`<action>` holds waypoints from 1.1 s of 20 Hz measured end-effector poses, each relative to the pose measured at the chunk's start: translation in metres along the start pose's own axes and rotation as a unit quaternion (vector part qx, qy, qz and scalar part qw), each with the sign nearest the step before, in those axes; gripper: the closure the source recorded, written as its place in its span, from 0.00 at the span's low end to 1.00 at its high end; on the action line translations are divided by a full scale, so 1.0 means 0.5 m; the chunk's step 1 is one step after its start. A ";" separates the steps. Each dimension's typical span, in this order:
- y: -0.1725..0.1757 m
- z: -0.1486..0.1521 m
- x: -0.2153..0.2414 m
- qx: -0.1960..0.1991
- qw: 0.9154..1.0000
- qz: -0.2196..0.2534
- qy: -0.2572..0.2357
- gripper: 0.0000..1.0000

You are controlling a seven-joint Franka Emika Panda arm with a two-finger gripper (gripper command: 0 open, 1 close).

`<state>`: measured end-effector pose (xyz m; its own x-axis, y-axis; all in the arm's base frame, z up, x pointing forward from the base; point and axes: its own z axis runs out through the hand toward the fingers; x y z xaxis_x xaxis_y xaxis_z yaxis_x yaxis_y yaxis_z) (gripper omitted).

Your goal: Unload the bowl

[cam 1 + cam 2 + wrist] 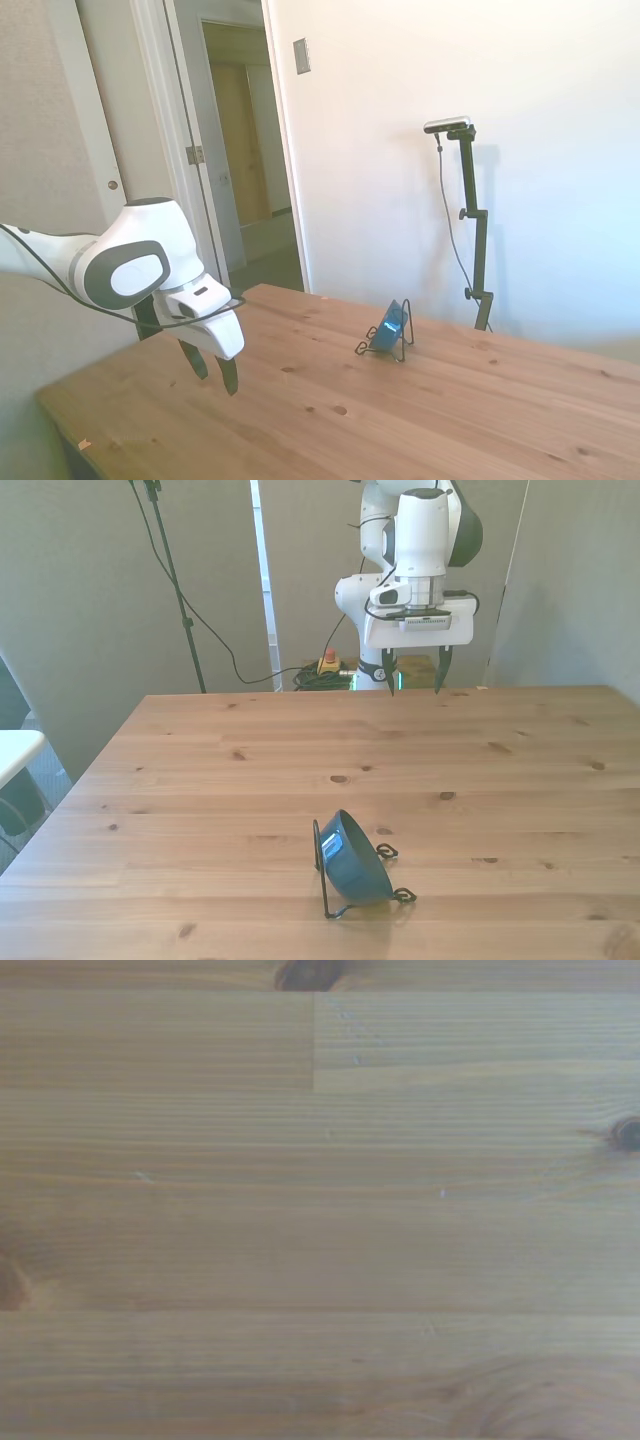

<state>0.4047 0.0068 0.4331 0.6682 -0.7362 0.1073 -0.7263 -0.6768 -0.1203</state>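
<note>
Hanging above the table (200, 760) with fingers spread wide and nothing held, the claw (412, 675) sits well apart from the bowl (352, 858). Bowl stands on edge in a wire rack (330, 900), far out ahead of the claw.

A pale pine wooden desk (250, 770) of joined planks shows visible grain and dark knots, with a smooth, faintly satin finish. A small round blue-teal bowl (352, 860) looks smooth and glossy. It sits in a thin black wire rack (330, 900). The arm's end effector (414, 680) has a glossy white plastic casing and dark fingers.
</note>
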 end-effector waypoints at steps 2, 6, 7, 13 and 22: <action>-0.001 0.004 0.002 -0.002 1.000 -0.006 -0.003 0.00; -0.048 -0.022 0.026 0.011 1.000 -0.014 0.012 0.00; -0.065 -0.029 0.039 0.015 1.000 -0.012 0.018 0.00; -0.171 -0.026 0.194 0.031 0.995 0.047 0.084 0.00; -0.238 -0.013 0.372 0.020 0.979 0.132 0.157 0.00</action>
<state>0.6145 -0.0496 0.4740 0.3711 -0.8539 0.3649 -0.8557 -0.4671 -0.2227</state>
